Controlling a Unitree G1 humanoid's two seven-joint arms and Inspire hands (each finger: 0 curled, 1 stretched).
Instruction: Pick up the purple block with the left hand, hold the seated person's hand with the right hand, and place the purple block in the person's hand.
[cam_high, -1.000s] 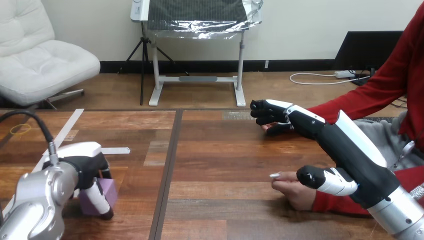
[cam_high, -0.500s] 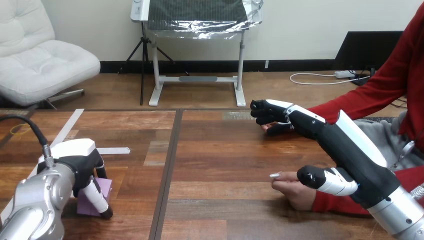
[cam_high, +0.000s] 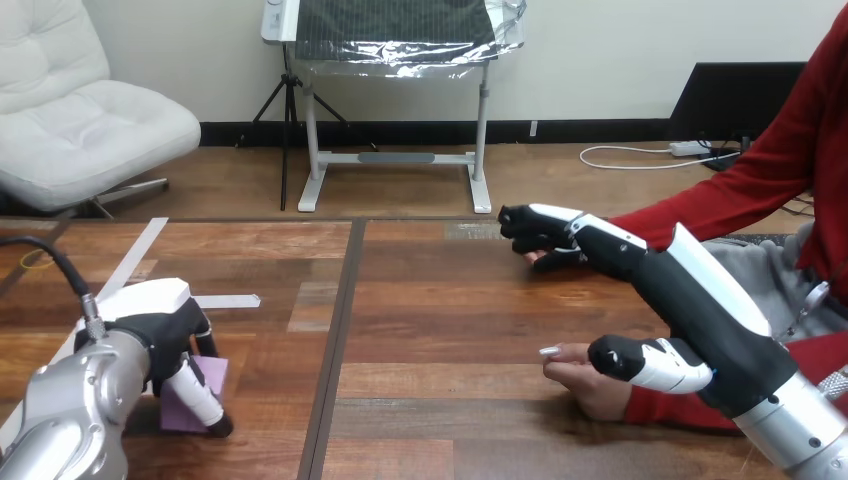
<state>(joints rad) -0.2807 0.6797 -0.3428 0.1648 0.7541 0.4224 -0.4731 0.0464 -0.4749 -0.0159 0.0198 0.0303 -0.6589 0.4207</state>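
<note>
The purple block (cam_high: 186, 408) rests on the table at the lower left, partly hidden by my left hand (cam_high: 160, 335). That hand arches over the block with its fingers (cam_high: 198, 398) curled down round it, one across its front and others behind. My right hand (cam_high: 690, 300) reaches out over the table's right side, relaxed, with the thumb (cam_high: 640, 362) spread wide. The thumb hangs over the person's hand (cam_high: 585, 380) lying near the table's front; I cannot tell whether they touch. A bit of the person's far hand (cam_high: 534, 258) shows under my right fingertips (cam_high: 525, 225).
A dark seam (cam_high: 335, 330) runs front to back down the table's middle. Strips of pale tape (cam_high: 228, 300) lie on the left half behind my left hand. The person's red sleeve (cam_high: 720, 205) comes in from the upper right.
My left hand has shifted a little and closed its fingers on the purple block. My right hand has barely moved.
</note>
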